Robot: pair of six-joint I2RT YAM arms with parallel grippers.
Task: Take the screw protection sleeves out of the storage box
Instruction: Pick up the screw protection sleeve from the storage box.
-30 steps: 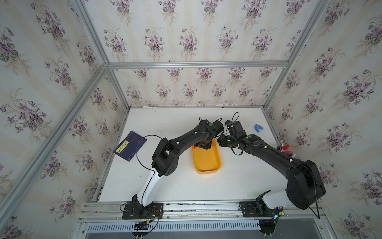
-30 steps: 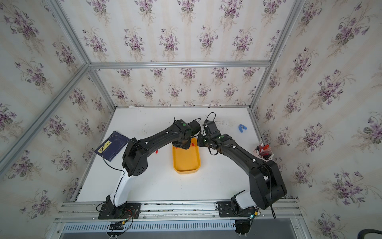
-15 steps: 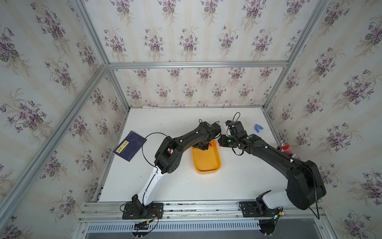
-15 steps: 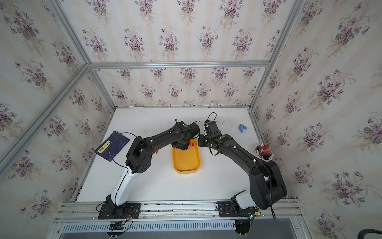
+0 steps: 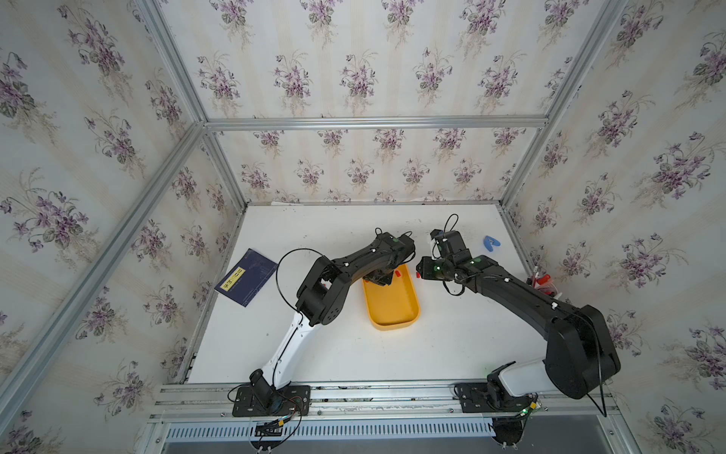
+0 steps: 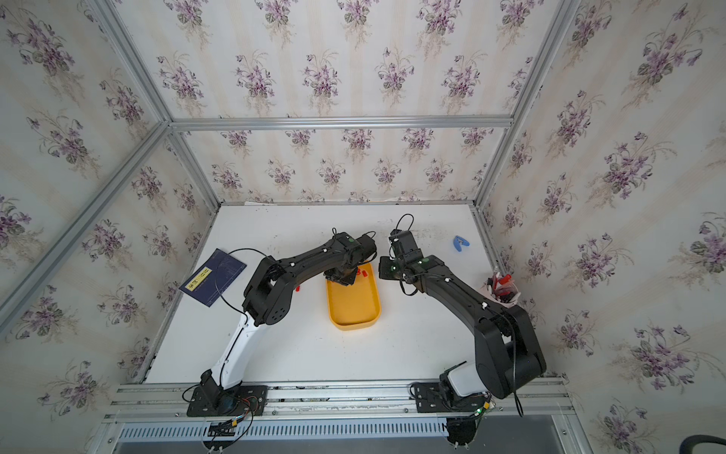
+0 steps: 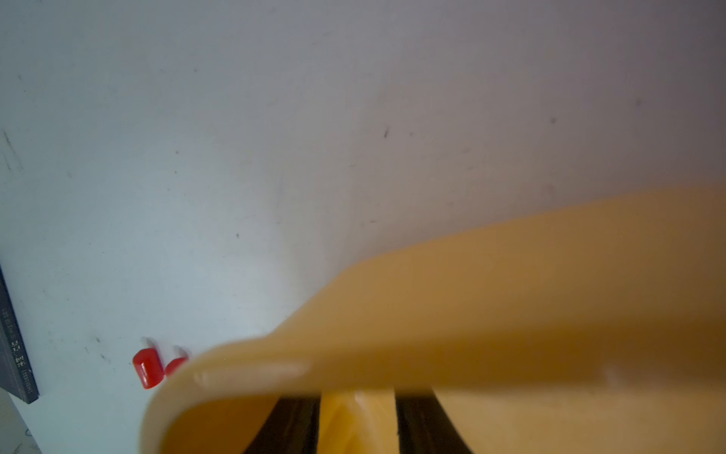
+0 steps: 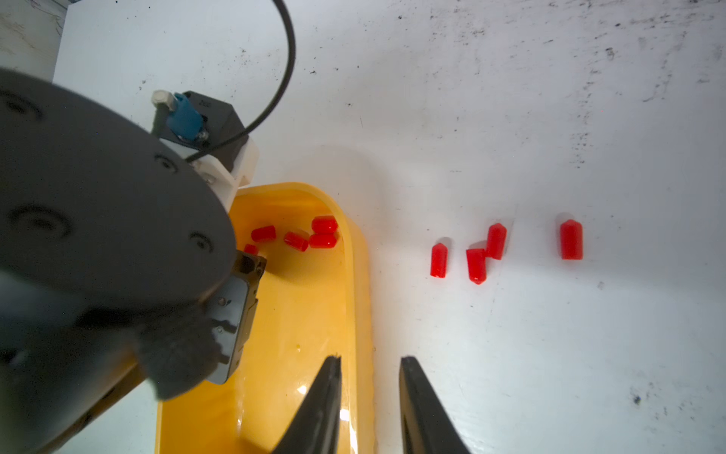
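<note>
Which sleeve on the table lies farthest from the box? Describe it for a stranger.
In the right wrist view, find the yellow box. Four red sleeves lie on the white table beside its long wall. Take the sleeve farthest from the box: it lies alone, while the other three bunch together.

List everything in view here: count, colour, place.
storage box: one, yellow, table centre.
sleeves in the box: at least five, red, at its far end.
sleeves right of the box: four, red, on the table.
sleeves left of the box: two, red, on the table.
booklet: one, navy with yellow label, table's left edge.
clip: one, blue, far right.
bag: one, clear with red-capped items, right edge.
table: one, white.
left pincer: one, black, inside the box, tips hidden.
right pincer: one, black, open, in the air by the box's right wall.
</note>
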